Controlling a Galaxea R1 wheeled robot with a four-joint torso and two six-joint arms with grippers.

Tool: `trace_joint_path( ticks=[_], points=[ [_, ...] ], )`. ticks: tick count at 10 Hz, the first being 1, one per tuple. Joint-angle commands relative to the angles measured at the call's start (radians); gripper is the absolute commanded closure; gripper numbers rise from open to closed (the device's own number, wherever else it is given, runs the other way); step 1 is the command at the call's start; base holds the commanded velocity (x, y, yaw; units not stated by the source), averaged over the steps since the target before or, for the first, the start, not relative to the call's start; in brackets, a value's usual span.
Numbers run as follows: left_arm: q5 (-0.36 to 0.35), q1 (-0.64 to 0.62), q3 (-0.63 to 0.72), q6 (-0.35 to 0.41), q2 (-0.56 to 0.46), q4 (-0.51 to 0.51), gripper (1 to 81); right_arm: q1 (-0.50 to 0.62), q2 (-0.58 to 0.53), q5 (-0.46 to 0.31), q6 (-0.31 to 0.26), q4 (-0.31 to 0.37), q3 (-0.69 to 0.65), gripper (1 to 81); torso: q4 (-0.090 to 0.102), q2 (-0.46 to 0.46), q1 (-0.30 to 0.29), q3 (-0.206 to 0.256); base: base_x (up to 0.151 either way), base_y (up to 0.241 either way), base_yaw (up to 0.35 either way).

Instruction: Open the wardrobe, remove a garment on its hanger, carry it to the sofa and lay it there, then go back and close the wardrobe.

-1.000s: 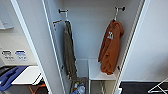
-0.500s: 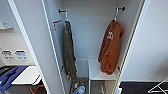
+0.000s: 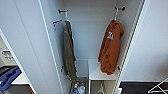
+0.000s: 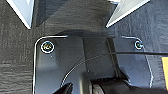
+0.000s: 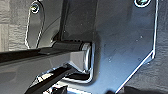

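The wardrobe (image 3: 90, 32) stands open in front of me, its left door (image 3: 27, 45) and right door (image 3: 150, 45) both swung outward. Inside on the right, the orange hooded garment (image 3: 111, 47) with a small white chest print hangs from a peg high up. The hanger (image 3: 115, 15) shows as a thin white hook above the hood. The garment's hem reaches down to a white shelf (image 3: 96, 71).
An olive-green garment (image 3: 68, 52) hangs inside on the left. Bottles and small items (image 3: 78, 88) sit at the wardrobe's bottom. Something blue (image 3: 8, 77) lies on a white surface beyond the left door. White rack legs (image 3: 158, 87) stand on the dark floor (image 4: 15, 62).
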Motion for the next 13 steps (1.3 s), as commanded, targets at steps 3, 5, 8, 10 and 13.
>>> trace_joint_path(
  ticks=[3, 5, 8, 10, 13],
  points=[
    [0.042, 0.015, 0.005, 0.01, 0.011, 0.095, 1.0, 0.116, 0.005, -0.013, -0.012, -0.015, -0.019, 1.0, 0.0, 0.0, 0.0, 0.0, 0.0, 0.0, 0.0],
    [0.042, 0.016, 0.003, 0.01, 0.018, 0.118, 1.0, 0.142, 0.0, 0.043, -0.101, -0.157, -0.025, 1.0, 0.0, 0.0, 0.0, 0.0, 0.0, 0.0, 0.0],
    [0.042, 0.016, -0.001, 0.01, 0.033, 0.118, 1.0, 0.207, 0.017, 0.11, -0.23, -0.434, -0.071, 1.0, 0.0, 0.0, 0.0, 0.0, 0.0, 0.0, 0.0],
    [0.04, 0.016, -0.02, 0.008, 0.05, 0.118, 1.0, 0.274, 0.046, 0.113, -0.287, -0.633, -0.116, 1.0, 0.0, 0.0, 0.0, 0.0, 0.0, 0.0, 0.0],
    [0.036, 0.016, -0.033, 0.008, 0.057, 0.117, 1.0, 0.371, 0.12, 0.108, -0.295, -0.846, -0.123, 1.0, 0.0, 0.0, 0.0, 0.0, 0.0, 0.0, 0.0]
  ],
)
